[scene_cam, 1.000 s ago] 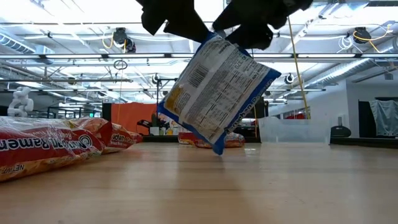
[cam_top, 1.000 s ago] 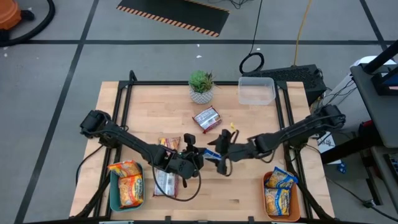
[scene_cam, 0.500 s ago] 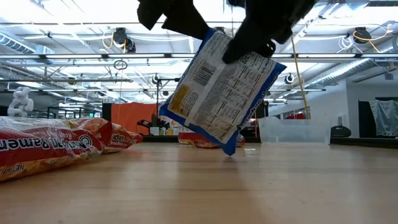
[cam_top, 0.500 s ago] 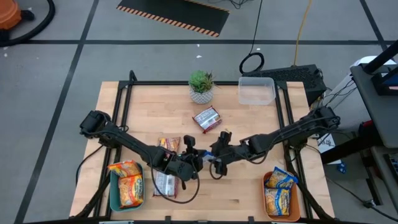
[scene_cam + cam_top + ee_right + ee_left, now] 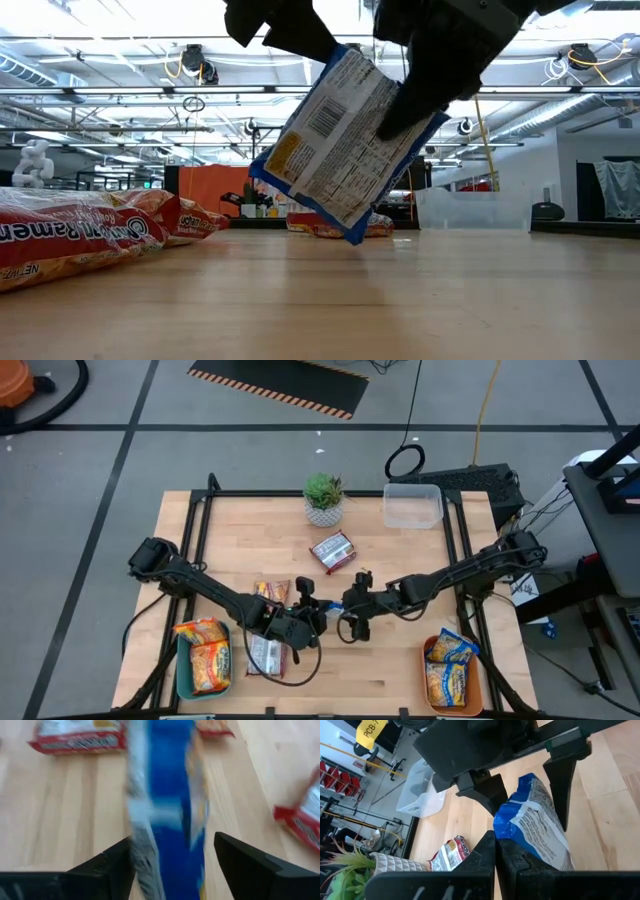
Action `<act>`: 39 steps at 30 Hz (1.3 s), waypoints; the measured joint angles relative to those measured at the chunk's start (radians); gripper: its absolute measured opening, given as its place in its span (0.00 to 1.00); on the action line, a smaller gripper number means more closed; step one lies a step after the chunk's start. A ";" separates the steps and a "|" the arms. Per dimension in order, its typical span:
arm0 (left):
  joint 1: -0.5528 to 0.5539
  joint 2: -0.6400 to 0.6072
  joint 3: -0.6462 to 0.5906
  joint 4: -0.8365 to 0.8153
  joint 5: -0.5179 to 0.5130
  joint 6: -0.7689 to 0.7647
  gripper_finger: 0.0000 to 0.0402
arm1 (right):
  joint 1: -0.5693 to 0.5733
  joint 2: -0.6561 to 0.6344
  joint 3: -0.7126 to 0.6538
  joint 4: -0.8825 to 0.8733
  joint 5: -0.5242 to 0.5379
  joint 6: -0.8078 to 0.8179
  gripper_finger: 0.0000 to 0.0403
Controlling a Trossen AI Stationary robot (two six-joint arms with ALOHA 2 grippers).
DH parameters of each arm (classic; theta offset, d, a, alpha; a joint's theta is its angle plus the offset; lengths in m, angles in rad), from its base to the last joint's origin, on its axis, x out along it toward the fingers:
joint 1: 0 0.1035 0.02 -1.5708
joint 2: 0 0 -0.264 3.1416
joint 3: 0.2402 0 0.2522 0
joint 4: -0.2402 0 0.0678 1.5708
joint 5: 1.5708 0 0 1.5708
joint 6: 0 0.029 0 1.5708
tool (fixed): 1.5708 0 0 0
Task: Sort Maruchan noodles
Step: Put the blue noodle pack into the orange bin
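A blue-and-white Maruchan noodle packet [image 5: 345, 145] hangs tilted above the table's middle, between my two grippers. My left gripper [image 5: 318, 610] is shut on it. My right gripper [image 5: 348, 622] is open, one finger on each flat side of the packet [image 5: 165, 810]. Other packets lie flat on the wood: a dark red one [image 5: 332, 550], an orange one [image 5: 272, 592] and a red-and-white one [image 5: 265, 655]. Orange packets fill the teal tray [image 5: 180, 660]. Yellow-and-blue packets fill the orange tray [image 5: 482, 680]. My left gripper pinches the packet's sealed edge [image 5: 512, 837] between its two shut fingers, at the upper corner [image 5: 325, 60]. The fingers slant down from the table's left. The packet hangs below, tilted, its lowest corner [image 5: 352, 238] clear of the table. My right gripper straddles the packet's upper right part [image 5: 415, 110] from the table's right. One finger [image 5: 107, 865] stands close against the packet's side. Whether it touches, I cannot tell.
A potted plant [image 5: 323, 498] and a clear plastic tub [image 5: 412, 505] stand near the far edge. Bare wood lies along the near edge between the two trays.
My right gripper has moved down onto the hanging packet, and its open fingers now reach farther over it. The packet has swung slightly while my left gripper has kept hold of it.
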 joint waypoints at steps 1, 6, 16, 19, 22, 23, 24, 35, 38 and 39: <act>0.000 0.000 0.000 0.000 0.008 -0.002 0.01 | 0.000 0.000 0.000 0.019 -0.009 -0.018 0.60; 0.000 0.000 0.000 0.000 0.018 -0.002 0.01 | 0.000 0.000 0.000 0.080 -0.051 -0.077 0.49; 0.000 0.000 0.000 -0.002 0.021 -0.013 0.01 | 0.000 0.000 0.000 0.082 -0.065 -0.087 0.32; -0.003 0.000 0.000 -0.004 0.021 -0.024 0.01 | 0.000 0.000 0.000 0.081 -0.065 -0.087 0.30; -0.003 0.000 0.000 -0.013 0.021 -0.065 0.05 | 0.000 0.000 0.000 0.077 -0.065 -0.087 0.30; -0.003 0.000 0.000 -0.016 0.021 -0.082 0.07 | 0.000 -0.002 0.000 0.073 -0.065 -0.087 0.30; -0.003 0.000 0.000 -0.019 0.021 -0.102 0.10 | 0.000 -0.005 -0.001 0.066 -0.065 -0.087 0.30; -0.004 0.000 0.001 -0.036 0.057 -0.214 0.51 | 0.003 -0.026 -0.001 0.002 -0.107 -0.019 0.30; -0.007 -0.011 0.001 -0.044 0.088 -0.228 0.53 | 0.003 -0.029 -0.001 -0.027 -0.176 0.068 0.30; -0.007 -0.018 0.001 -0.048 0.093 -0.231 0.53 | 0.003 -0.033 0.000 -0.036 -0.196 0.101 0.30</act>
